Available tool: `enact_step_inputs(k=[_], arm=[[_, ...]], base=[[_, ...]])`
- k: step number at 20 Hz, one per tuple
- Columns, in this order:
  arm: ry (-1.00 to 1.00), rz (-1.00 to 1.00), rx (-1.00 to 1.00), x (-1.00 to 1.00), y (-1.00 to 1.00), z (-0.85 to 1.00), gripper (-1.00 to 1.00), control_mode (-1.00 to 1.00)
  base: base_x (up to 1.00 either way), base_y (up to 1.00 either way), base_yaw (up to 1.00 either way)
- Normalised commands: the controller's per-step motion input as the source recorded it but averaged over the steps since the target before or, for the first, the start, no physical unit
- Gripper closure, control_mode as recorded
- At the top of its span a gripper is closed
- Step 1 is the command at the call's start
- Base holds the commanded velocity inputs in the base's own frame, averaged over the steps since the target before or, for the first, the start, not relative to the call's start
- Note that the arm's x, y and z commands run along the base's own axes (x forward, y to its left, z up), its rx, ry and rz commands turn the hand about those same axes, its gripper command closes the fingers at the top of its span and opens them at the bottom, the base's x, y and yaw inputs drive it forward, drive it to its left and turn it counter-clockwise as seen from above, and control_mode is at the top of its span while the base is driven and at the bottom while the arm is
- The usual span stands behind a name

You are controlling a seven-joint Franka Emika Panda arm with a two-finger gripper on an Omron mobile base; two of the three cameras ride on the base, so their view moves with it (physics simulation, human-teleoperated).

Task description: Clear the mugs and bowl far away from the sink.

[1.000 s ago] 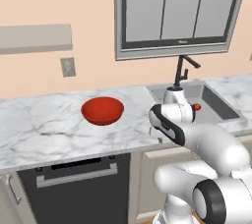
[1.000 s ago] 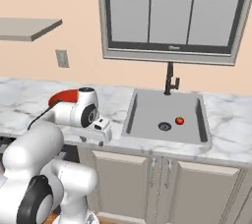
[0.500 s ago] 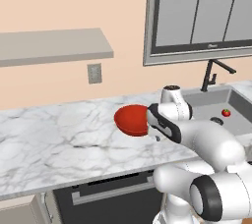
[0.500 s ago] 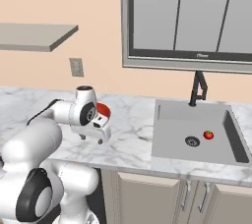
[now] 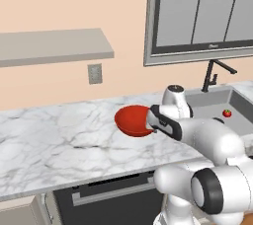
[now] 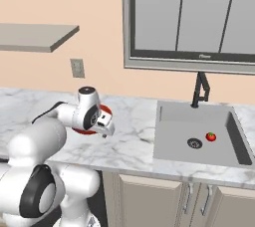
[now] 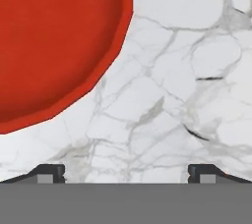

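I am holding the hand [image 7: 126, 171] over bare marble with its fingers spread wide and nothing between them. The bowl [image 7: 54, 41] is sitting just off to one side of the hand, ahead of the fingertips, resting upright on the worktop [image 7: 187, 85]; from the left base camera the bowl [image 5: 132, 120] is showing just beyond the wrist, touching nothing but the stone. I am judging that the hand is poised for the bowl's rim, since a wide shallow bowl is best pinched at its edge (a grip across the body looks too broad for these fingers). The sink [image 6: 196, 134] is lying well away on the far side of the hand from the bowl, with a small red tomato [image 6: 211, 136] near its drain. The worktop is white veined marble, under a peach wall with a window [image 6: 194, 17], a wall shelf [image 5: 54, 45] and an outlet [image 5: 95, 73].
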Motion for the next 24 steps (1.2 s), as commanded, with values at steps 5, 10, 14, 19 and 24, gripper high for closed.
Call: enact_step_inputs(k=[5,10,14,19,24], arm=[[0.00,0.00,0.27,0.57,0.00,0.60,-1.00,-1.00],[0.02,-0.01,0.12,0.65,0.01,0.15,-1.00,-1.00],[0.00,-0.04,0.00,0.76,0.00,-0.27,-1.00,-1.00],[0.02,-0.10,0.00,0.30,-0.09,-0.22,-1.00,-1.00],[0.02,-0.02,0.00,0.00,-0.37,-0.09,-1.00,-1.00]], base=[[0.00,0.00,0.00],[0.00,0.00,0.00],[0.00,0.00,0.00],[0.00,0.00,0.00],[0.00,0.00,0.00]])
